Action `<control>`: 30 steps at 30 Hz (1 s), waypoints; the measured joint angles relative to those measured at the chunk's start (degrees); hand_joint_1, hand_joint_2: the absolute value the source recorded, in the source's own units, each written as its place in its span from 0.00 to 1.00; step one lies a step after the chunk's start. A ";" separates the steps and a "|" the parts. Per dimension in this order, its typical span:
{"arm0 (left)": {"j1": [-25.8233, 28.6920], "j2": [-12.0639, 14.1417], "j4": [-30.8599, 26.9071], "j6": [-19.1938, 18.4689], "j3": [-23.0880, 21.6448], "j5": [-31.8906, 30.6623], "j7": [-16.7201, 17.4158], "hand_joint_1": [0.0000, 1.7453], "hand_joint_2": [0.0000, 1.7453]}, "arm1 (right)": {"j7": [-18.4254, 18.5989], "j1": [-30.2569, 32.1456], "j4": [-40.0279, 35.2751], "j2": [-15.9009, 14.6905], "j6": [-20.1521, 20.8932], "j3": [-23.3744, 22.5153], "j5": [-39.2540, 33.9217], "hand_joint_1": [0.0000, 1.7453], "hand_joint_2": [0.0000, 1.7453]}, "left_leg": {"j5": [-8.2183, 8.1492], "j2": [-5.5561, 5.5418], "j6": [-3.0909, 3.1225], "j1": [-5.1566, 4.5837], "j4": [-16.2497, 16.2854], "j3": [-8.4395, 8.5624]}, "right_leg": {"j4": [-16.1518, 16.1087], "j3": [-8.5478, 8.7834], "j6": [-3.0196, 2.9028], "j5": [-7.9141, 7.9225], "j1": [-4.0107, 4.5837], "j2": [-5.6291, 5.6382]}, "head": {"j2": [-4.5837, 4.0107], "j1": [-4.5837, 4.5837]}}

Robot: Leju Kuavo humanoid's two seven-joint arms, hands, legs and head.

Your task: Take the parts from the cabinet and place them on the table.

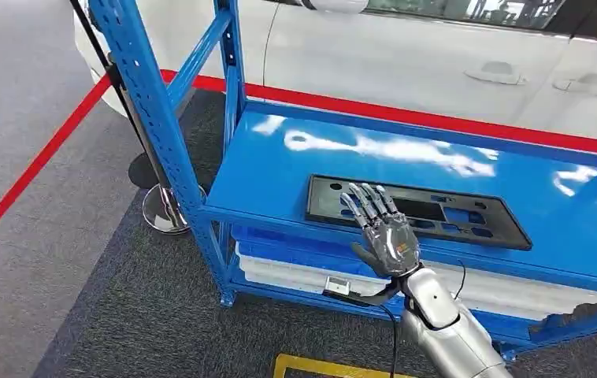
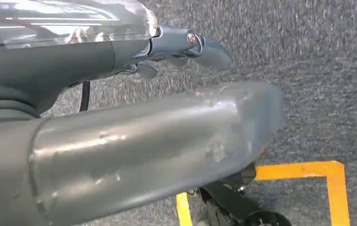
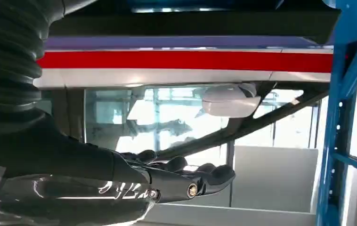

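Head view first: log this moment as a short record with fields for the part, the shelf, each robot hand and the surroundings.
part: black flat panel with cut-outs, lying on the top shelf
shelf: blue metal rack, white parts on the lower level
right robot hand: open, fingers spread over the panel's near edge
left robot hand: hanging over grey carpet, holding nothing
surroundings: white car behind the rack, red barrier belt

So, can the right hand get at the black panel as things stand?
Probably yes: the right hand is open, fingers extended over the black panel, which lies flat on the blue shelf with nothing between them.
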 joint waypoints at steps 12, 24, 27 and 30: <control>0.19 0.70 0.00 -0.11 0.42 -0.42 0.15 0.00 0.00 | -0.15 0.42 2.10 1.55 -0.04 -1.18 0.09 0.00 1.00 | -6.42 0.81 -3.16 0.91 12.73 -6.03 | -9.39 4.81 -0.76 1.76 0.22 -0.59 | 0.00 -0.02; 0.08 1.38 0.00 -0.04 0.44 -1.18 0.55 0.00 0.00 | 0.33 0.43 3.32 1.92 -0.04 -1.20 0.22 0.00 1.00 | 0.31 0.35 -0.07 1.37 -0.26 -0.16 | 1.94 -0.11 3.11 -4.90 -0.62 0.12 | 0.00 0.00; 0.12 1.49 0.00 -0.06 0.44 -1.18 0.57 0.00 0.00 | 0.53 0.70 3.91 2.03 -0.04 -1.18 0.46 0.00 1.00 | 0.24 0.33 -0.03 1.30 -0.25 -0.29 | 11.78 -5.18 3.45 -7.97 -0.88 0.11 | 0.00 0.00; 0.07 1.51 0.00 -0.07 0.44 -1.25 0.57 0.00 0.00 | 0.68 0.52 4.35 2.03 -0.04 -1.20 0.33 0.00 1.00 | 0.04 0.20 -0.10 1.22 -0.26 0.07 | 2.68 -1.27 2.49 -1.42 -0.68 0.11 | 0.00 0.00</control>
